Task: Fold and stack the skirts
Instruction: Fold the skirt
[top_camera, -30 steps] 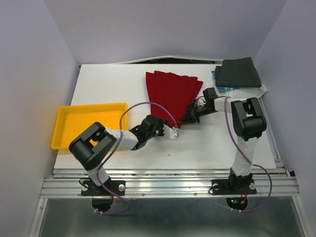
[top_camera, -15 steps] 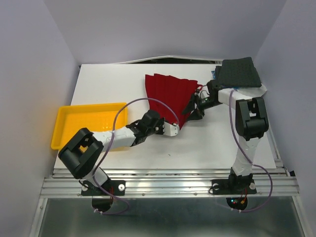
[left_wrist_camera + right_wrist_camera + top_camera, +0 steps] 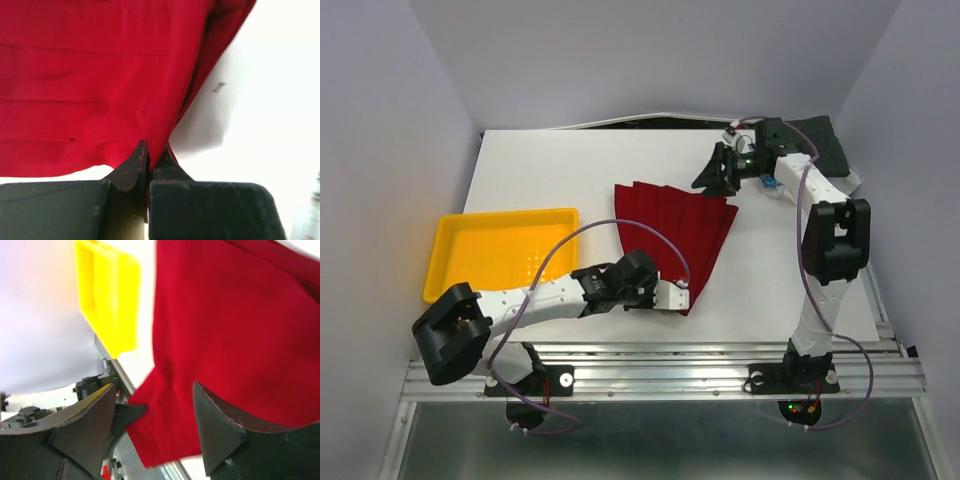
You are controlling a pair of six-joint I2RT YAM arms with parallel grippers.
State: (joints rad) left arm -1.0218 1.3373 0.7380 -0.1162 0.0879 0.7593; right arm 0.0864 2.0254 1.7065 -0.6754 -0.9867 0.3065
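Between the pressed-together jaws of the left gripper (image 3: 149, 151), the near edge of the plain deep red cloth skirt (image 3: 672, 225) is pinched, close to its narrow near corner. From those fingertips the pleated cloth fans away flat over the white table (image 3: 550, 170), widening toward the far side. In the left wrist view the red fabric fills the space ahead of the jaws and to their left, with bare table to their right.

Off to the left of those jaws, beside the left forearm, stands the shallow rectangular yellow plastic tray (image 3: 442, 262), apart from the red cloth. Its ribbed floor is mostly in plain sight.

The right gripper (image 3: 154, 387) hangs at the skirt's wide far right corner with its jaws spread wide. In its wrist view red cloth fills the gap beyond them, and whether either finger touches the cloth cannot be told.

Behind these open jaws, at the far right corner of the table, lies the folded dark charcoal grey skirt (image 3: 820, 135), partly covered by the right arm. Just under that arm a sliver of blue printed cloth (image 3: 772, 184) peeks out, too little of it to tell how it lies.
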